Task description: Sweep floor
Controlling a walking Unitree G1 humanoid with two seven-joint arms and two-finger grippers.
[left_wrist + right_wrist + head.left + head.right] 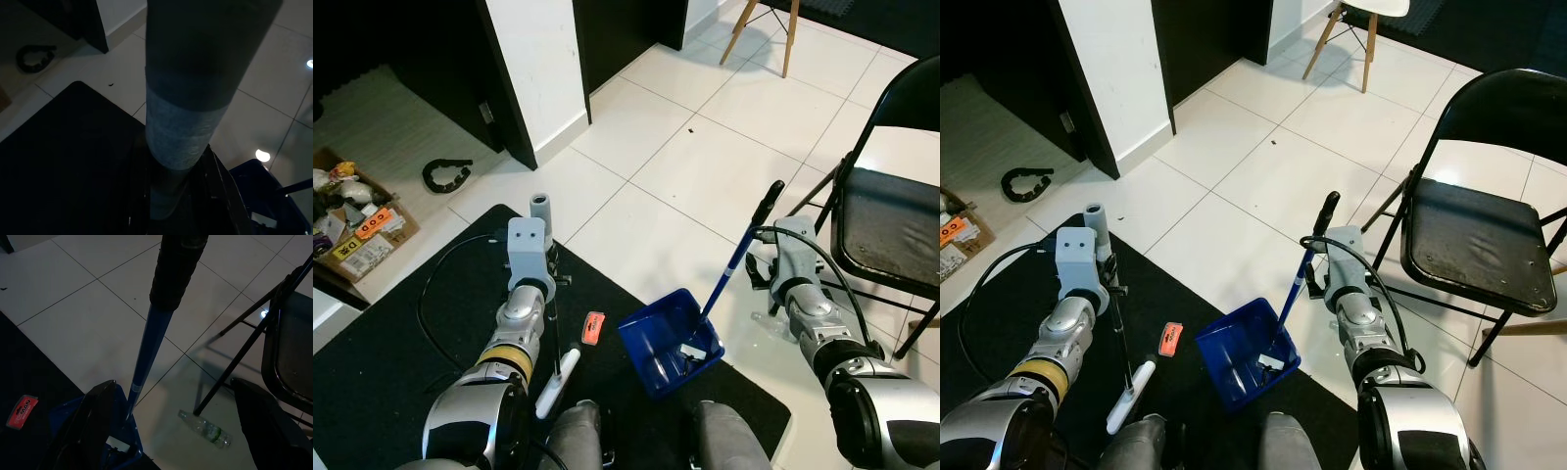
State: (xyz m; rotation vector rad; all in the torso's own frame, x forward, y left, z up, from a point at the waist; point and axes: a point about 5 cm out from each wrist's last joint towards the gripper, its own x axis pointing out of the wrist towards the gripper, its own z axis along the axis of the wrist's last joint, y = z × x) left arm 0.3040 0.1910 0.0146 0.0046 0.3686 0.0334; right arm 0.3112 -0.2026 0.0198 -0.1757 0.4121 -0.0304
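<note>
My left gripper [551,277] is shut on a broom handle [541,206] with a grey top; in the left wrist view the handle [183,122] sits between its fingers. The thin rod runs down to a white brush head [557,382] on the black mat [391,343]. A blue dustpan [661,343] rests at the mat's edge with white scraps inside. Its long blue handle [734,257] with a black grip leans toward my right gripper [756,272], which is open, the handle [146,347] standing between its spread fingers [95,423]. An orange-red packet [593,327] lies on the mat.
A black folding chair [886,225] stands close on the right, with a clear plastic bottle [203,428] on the tiles by its legs. A cardboard box of clutter [357,230] and a black ring [445,174] lie to the left. A white pillar [538,69] and wooden chair legs [764,34] are farther off.
</note>
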